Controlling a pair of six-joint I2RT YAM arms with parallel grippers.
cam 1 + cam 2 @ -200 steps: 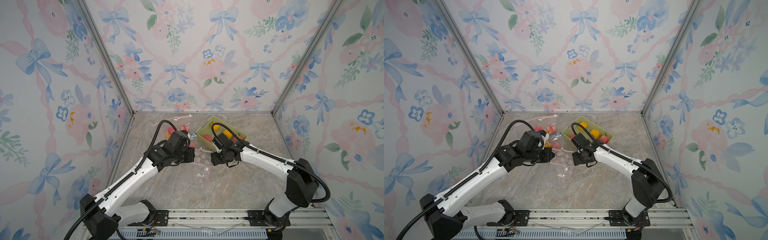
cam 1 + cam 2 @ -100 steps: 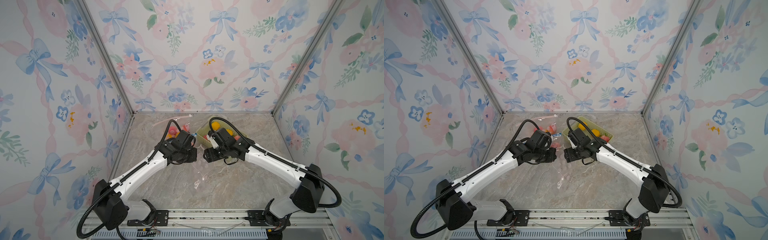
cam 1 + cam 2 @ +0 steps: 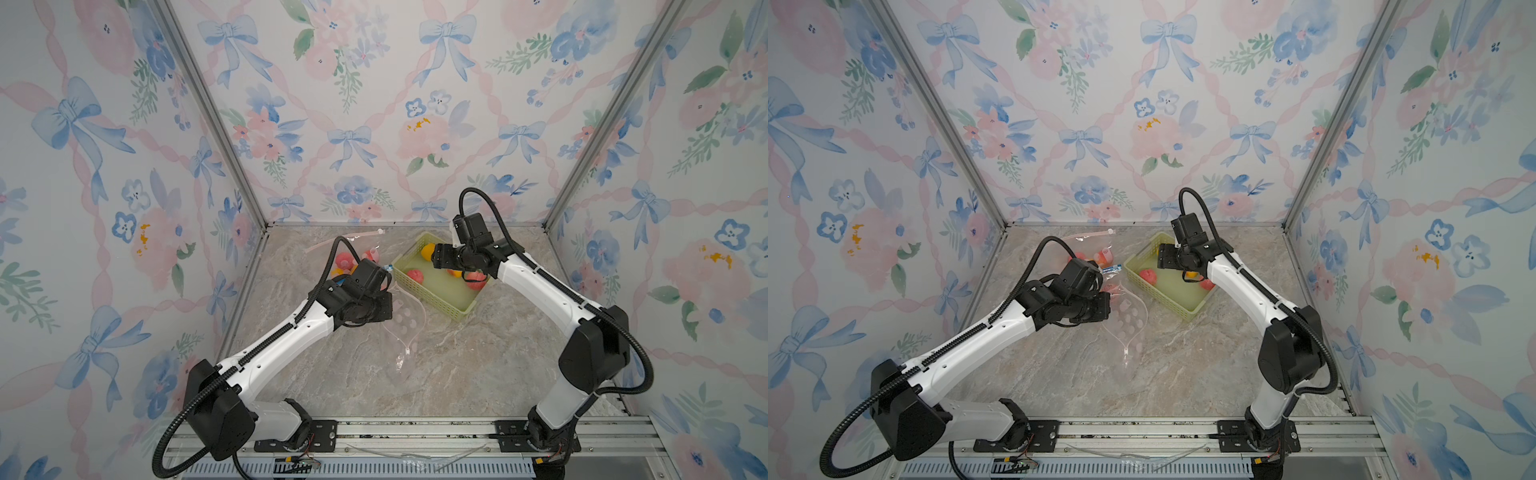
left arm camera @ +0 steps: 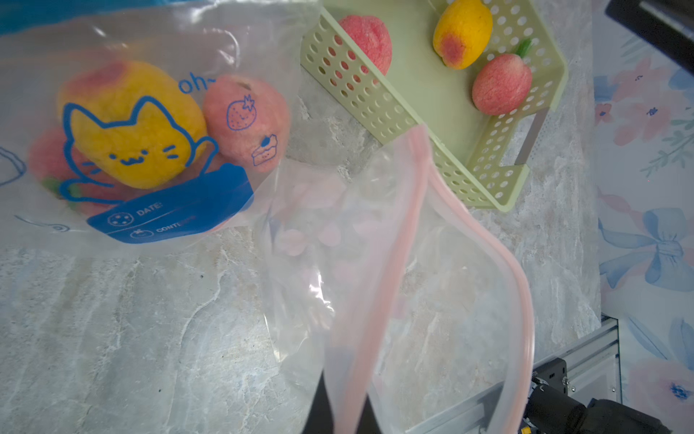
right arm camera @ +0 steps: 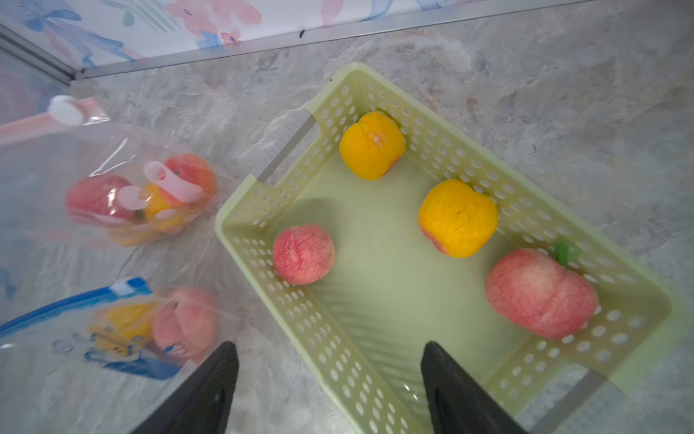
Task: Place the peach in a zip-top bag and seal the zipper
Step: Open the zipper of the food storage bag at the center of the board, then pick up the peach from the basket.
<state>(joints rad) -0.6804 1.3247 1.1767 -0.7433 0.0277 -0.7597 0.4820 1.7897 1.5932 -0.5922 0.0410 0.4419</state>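
Peach (image 5: 303,254): not yet picked. This small pink one lies loose in the green basket (image 3: 432,299) with three others, just ahead of the spread jaws.
Empty bag (image 4: 432,282): hangs from its pink zipper edge over the table (image 3: 457,374), just beside the basket, with its mouth gaping and nothing inside.
Left gripper (image 3: 381,309): clamped tight on the bag's edge, as it was a second ago.
Right gripper (image 5: 328,345): jaws wide and holding nothing, poised over the basket.
Change: a second ago the right gripper was close to the left one at the bag. It has since swung back to the basket and spread its jaws wider.
Meaning: the bag-opening step looks finished, and picking a peach is probably next.
Filled bags (image 5: 142,195): two lie behind, each already holding fruit.
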